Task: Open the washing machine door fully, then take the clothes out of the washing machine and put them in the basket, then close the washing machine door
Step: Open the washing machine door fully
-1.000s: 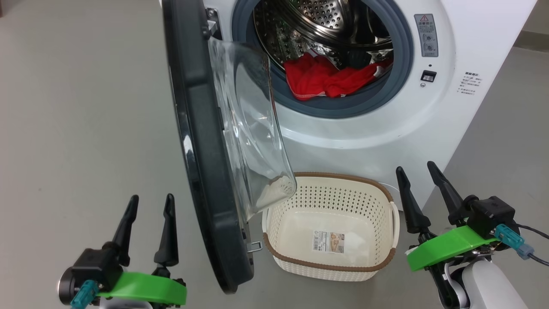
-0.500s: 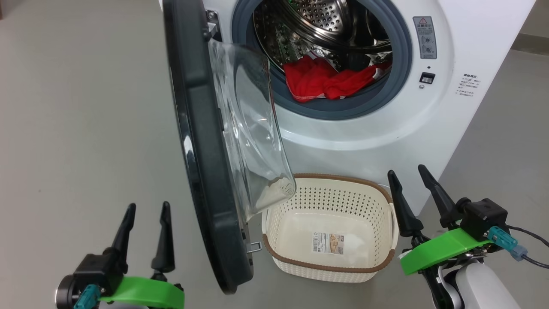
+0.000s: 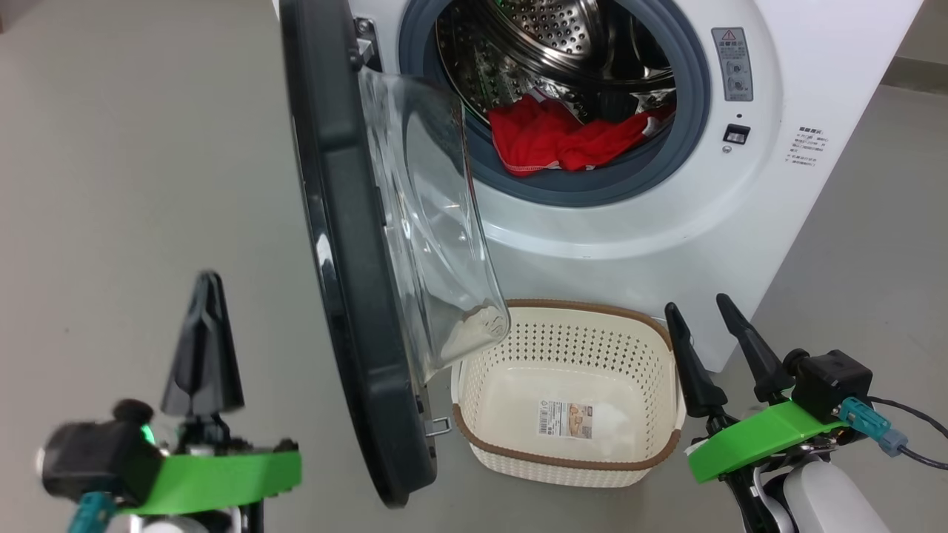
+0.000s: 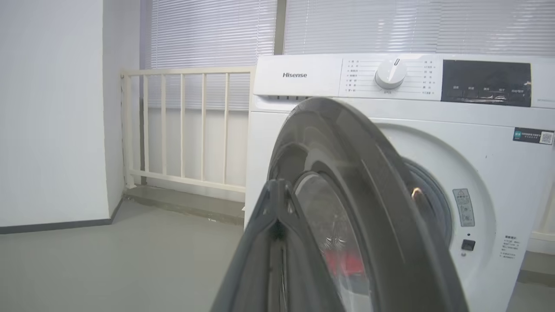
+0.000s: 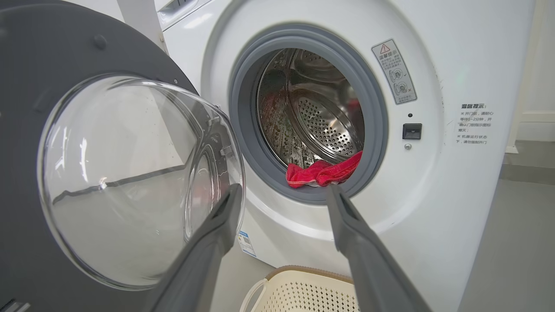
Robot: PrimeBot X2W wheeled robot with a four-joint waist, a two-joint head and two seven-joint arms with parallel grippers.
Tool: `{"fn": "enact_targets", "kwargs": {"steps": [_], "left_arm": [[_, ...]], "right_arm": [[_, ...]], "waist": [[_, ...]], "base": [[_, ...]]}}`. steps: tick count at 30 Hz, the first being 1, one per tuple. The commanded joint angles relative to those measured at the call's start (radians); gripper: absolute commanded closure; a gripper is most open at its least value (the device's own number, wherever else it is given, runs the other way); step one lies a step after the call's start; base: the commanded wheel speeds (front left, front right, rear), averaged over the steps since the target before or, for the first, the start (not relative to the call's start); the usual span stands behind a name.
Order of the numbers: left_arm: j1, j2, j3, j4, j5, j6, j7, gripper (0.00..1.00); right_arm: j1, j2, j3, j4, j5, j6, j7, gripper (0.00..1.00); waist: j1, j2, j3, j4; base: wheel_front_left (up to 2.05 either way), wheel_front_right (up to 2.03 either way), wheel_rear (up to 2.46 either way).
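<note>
Door (image 3: 333, 222) stood partly open, centre-left; clothes (image 3: 563, 137) lay in washing machine (image 3: 629, 222), upper centre. Left gripper (image 3: 205, 281) fingers together, lower left; right gripper (image 3: 695, 303) fingers apart, lower right.

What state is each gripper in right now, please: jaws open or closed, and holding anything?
Left gripper: jaws closed, holding nothing.
Right gripper: jaws open, holding nothing.

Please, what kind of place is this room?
Probably a laundry corner of a lab or test room: a big white front-loading washing machine, a plain grey floor, and white window blinds behind a cream railing.
</note>
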Motion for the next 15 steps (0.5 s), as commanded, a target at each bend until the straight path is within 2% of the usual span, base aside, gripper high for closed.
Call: {"fn": "enact_targets", "kwargs": {"steps": [1, 6, 10, 15], "left_arm": [[-0.054, 0.015, 0.030, -0.063, 0.008, 0.010, -0.005, 1.00], [-0.082, 0.015, -0.008, -0.200, 0.011, 0.009, -0.005, 1.00], [-0.103, 0.015, -0.063, -0.258, 0.011, 0.004, -0.004, 1.00], [-0.117, 0.015, -0.153, -0.319, -0.004, -0.001, 0.055, 1.00]], "right_arm": [[-0.017, 0.003, 0.017, -0.021, 0.011, 0.006, -0.006, 0.00], [-0.018, 0.003, 0.014, -0.016, 0.016, 0.006, -0.006, 0.00], [-0.019, 0.003, 0.017, -0.013, 0.016, 0.006, -0.006, 0.00], [-0.031, 0.003, 0.029, -0.006, 0.021, 0.006, -0.006, 0.00]], "waist": [[0.0000, 0.0000, -0.001, -0.001], [0.0000, 0.0000, -0.004, -0.004], [0.0000, 0.0000, -0.003, -0.010], [0.0000, 0.0000, 0.000, -0.025]], "base": [[0.00, 0.00, 0.00], [0.00, 0.00, 0.00], [0.00, 0.00, 0.00], [0.00, 0.00, 0.00]]}}
